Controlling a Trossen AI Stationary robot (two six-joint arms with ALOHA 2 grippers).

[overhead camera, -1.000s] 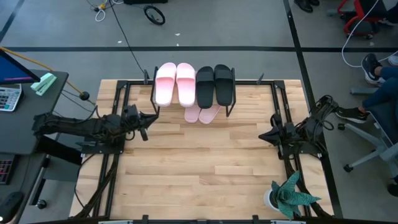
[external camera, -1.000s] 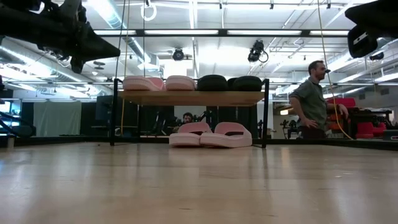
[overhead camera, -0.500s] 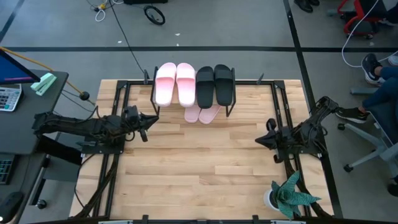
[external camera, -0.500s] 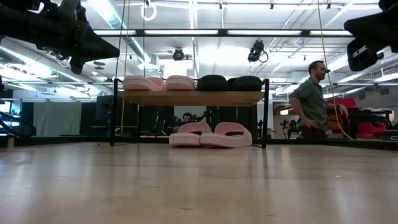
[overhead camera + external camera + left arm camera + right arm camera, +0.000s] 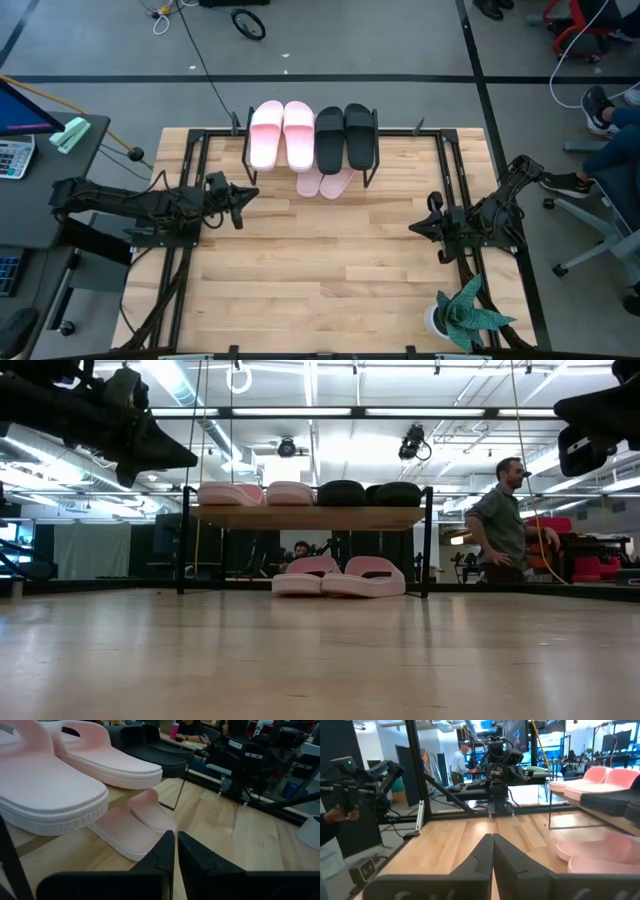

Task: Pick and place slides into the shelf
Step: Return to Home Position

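Pink on the top board of the shelf: two pink slides side by side at its left end, soles down. Right beside them, two black slides, filling the right end of the same board. Underneath, on the bench between the black frame legs, a second pink pair, close together, tips poking out past the shelf's front edge in the high view. All six on or under the shelf, at the far middle of the bench.

Left arm stretched in from the left side, jaws closed on nothing, held above the wood, just short of the shelf's left front leg. Faces the second pink pair in its wrist view. Right arm folded near the right edge, well apart from the shelf, jaws pressed together and empty, aimed across the bench.

Potted plant at the near right corner. Beyond the bench in the low view, a person standing, hands on hips.
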